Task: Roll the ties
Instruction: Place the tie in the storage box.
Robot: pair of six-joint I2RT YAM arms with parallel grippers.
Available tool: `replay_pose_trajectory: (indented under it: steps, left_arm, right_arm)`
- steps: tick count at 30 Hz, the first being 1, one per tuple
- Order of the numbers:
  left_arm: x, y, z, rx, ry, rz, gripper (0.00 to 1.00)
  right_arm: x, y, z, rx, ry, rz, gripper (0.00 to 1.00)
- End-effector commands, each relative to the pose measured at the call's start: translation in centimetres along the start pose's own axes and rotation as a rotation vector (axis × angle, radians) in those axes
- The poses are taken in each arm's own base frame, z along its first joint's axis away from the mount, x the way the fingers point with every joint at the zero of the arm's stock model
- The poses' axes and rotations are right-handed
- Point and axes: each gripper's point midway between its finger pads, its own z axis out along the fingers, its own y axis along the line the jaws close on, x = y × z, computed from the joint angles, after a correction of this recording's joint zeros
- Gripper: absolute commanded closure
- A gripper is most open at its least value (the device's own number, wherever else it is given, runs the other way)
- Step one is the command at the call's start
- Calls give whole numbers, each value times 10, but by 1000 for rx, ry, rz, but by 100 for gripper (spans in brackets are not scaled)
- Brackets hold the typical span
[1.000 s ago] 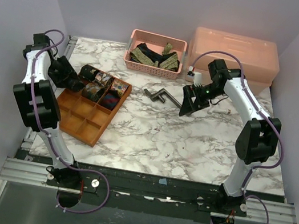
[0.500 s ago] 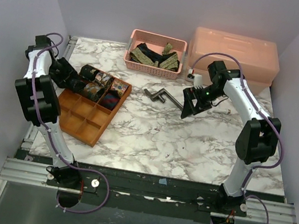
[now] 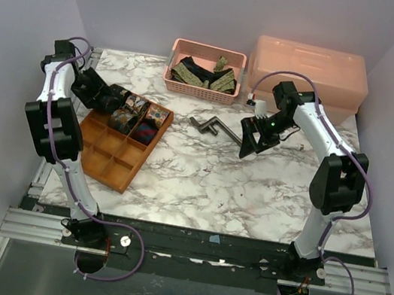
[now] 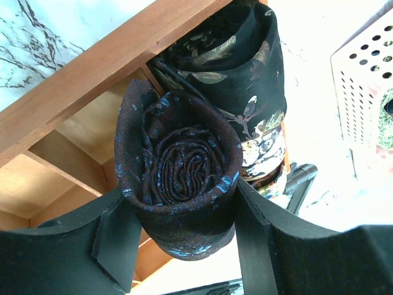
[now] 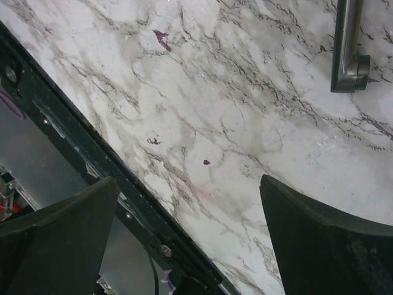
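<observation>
My left gripper (image 4: 184,239) is shut on a coiled dark brown tie with blue flecks (image 4: 181,166), one finger on each side of the roll. It hangs over the far left corner of the wooden tray (image 3: 107,158), where my left gripper (image 3: 103,96) shows from above. Behind the held roll stands a black coiled tie with a gold pattern (image 4: 239,67). Several rolled ties (image 3: 141,115) fill the tray's far compartments. Loose ties (image 3: 202,76) lie in the pink basket. My right gripper (image 3: 250,140) hovers open over the marble, and between its jaws (image 5: 190,227) there is nothing.
A grey crank-shaped bar (image 3: 212,127) lies on the marble between tray and right gripper, and the bar (image 5: 347,43) shows in the right wrist view too. A pink lidded box (image 3: 310,70) stands at the back right. The pink basket (image 3: 225,97) sits mid-back. Purple walls close both sides.
My left arm has swung back and to the right, carrying the held coil a little further over the tray's far left corner. The right gripper has barely shifted.
</observation>
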Motion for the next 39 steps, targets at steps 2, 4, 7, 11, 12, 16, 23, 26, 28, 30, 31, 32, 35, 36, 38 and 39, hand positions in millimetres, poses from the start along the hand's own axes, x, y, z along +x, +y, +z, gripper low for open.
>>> replay_pose_trajectory:
  steps: [2, 4, 7, 11, 12, 16, 23, 26, 28, 30, 31, 32, 35, 36, 38, 39]
  left_arm:
    - [5, 9, 5, -19, 9, -29, 100]
    - [5, 19, 8, -37, 12, -47, 100]
    - [7, 30, 6, -61, 11, -56, 100]
    - [8, 38, 4, -86, 4, -66, 100]
    - [9, 39, 5, -90, 4, -69, 94]
    - [4, 44, 10, -118, -8, -78, 86]
    - [2, 41, 12, -128, -15, -76, 58]
    - [2, 40, 11, -122, -11, -75, 51]
    - [3, 38, 10, -120, -11, -74, 46]
    - [2, 37, 9, -117, -12, -73, 39]
    - [2, 36, 9, -117, -14, -72, 38]
    - [2, 36, 9, -117, -13, -72, 37]
    - [3, 34, 7, -108, -12, -72, 29]
    - [4, 33, 7, -105, -10, -73, 29]
    - [4, 31, 5, -100, -11, -71, 28]
    - [5, 30, 3, -97, -12, -68, 27]
  right_arm:
    - [-2, -7, -1, 19, 15, -5, 0]
    - [-2, -7, -2, 20, 14, -5, 0]
    - [3, -6, -1, 19, 20, 0, 0]
    - [5, -5, -1, 19, 20, 1, 0]
    - [4, -5, -1, 18, 18, 1, 0]
    - [2, -7, -1, 28, 15, -2, 0]
    - [3, -8, 0, 28, 22, 3, 0]
    - [1, -10, 1, 32, 23, 1, 0]
    - [0, -11, 2, 32, 23, 1, 0]
    - [1, -11, 2, 32, 25, 3, 0]
    - [1, -11, 2, 32, 25, 3, 0]
    - [1, -11, 2, 31, 25, 4, 0]
    - [1, -11, 2, 32, 24, 3, 0]
    - [1, -11, 2, 32, 24, 4, 0]
    - [0, -11, 2, 32, 24, 4, 0]
    - [0, -11, 2, 32, 23, 3, 0]
